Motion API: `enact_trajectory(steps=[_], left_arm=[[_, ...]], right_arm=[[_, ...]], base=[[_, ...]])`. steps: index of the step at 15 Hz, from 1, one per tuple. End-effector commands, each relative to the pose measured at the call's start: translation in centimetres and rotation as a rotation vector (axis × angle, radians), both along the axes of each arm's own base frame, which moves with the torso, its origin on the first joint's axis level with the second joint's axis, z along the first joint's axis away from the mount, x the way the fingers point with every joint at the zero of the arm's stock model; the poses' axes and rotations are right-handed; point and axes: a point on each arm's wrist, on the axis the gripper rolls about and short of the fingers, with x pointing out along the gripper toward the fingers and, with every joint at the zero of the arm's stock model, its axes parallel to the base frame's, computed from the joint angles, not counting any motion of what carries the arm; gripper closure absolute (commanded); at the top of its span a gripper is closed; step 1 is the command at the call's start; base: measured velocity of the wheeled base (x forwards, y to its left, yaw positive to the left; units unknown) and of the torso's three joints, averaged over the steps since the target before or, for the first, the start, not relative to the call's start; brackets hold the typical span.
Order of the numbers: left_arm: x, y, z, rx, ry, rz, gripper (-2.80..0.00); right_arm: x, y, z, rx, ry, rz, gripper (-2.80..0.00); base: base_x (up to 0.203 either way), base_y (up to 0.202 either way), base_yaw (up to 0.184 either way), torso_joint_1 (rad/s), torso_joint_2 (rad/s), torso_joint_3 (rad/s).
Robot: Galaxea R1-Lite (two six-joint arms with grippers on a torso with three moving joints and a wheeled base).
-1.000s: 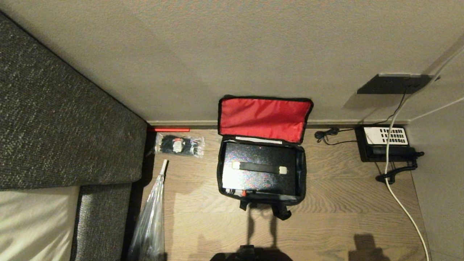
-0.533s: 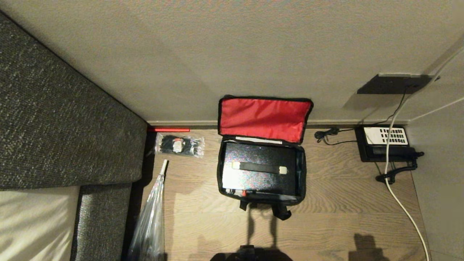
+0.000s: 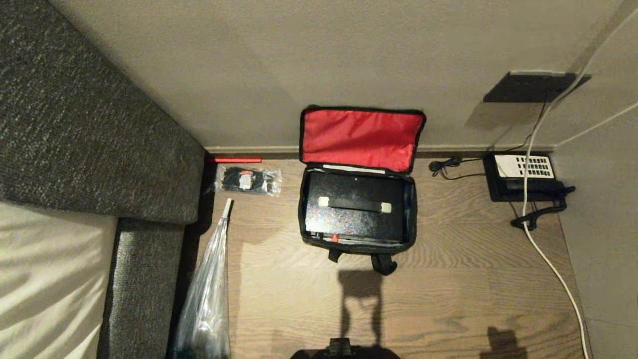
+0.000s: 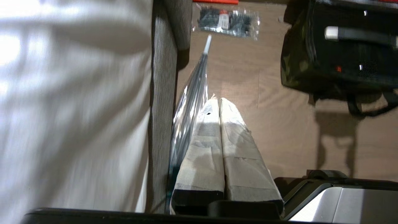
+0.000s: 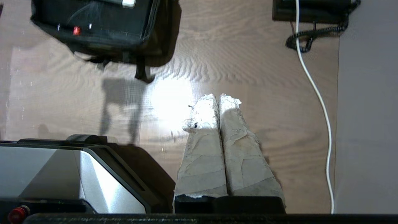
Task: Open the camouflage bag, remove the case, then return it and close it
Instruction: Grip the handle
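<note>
The camouflage bag (image 3: 302, 219) stands open on the wooden floor against the wall, its red-lined lid (image 3: 361, 137) leaning back on the wall. The black case (image 3: 355, 219) lies flat inside it, with a dark strip with pale ends across its top and a small red knob at its near edge. Neither gripper shows in the head view. My left gripper (image 4: 219, 101) hangs shut and empty above the floor, well short of the bag (image 4: 293, 67). My right gripper (image 5: 219, 97) is also shut and empty, over bare floor, apart from the bag (image 5: 160, 34).
A clear packet of black items (image 3: 247, 180) lies left of the bag. A long clear plastic wrap (image 3: 209, 294) lies beside the grey sofa (image 3: 89, 139). A black telephone (image 3: 523, 177) and a white cable (image 3: 548, 259) are on the right. My base (image 5: 62, 174) sits near both grippers.
The whole head picture has shifted, with the scene sliding up and slightly shrinking, so the camera has moved. The bag and the case stay as they were, but both grippers have moved a little, staying level.
</note>
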Motion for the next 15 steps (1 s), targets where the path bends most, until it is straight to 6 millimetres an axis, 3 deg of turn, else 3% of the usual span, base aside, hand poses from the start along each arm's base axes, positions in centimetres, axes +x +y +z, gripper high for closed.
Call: enact_trajectory(steps=[1, 7, 15], left_arm=[[0.01, 0.00, -0.09, 0.000, 0.001, 0.002, 0.00], [0.00, 0.00, -0.03, 0.003, -0.002, 0.002, 0.00], [0.01, 0.01, -0.07, -0.001, 0.000, 0.002, 0.00]], right_arm=[[0.01, 0.00, -0.01, 0.000, 0.003, 0.001, 0.00], [0.01, 0.00, -0.01, 0.000, 0.003, -0.001, 0.00], [0.01, 0.00, -0.01, 0.000, 0.003, 0.000, 0.00]], base=[[-0.129, 0.000, 0.000, -0.002, 0.00, -0.002], [0.000, 0.000, 0.000, 0.001, 0.00, 0.023], [0.000, 0.000, 0.000, 0.003, 0.00, 0.196]])
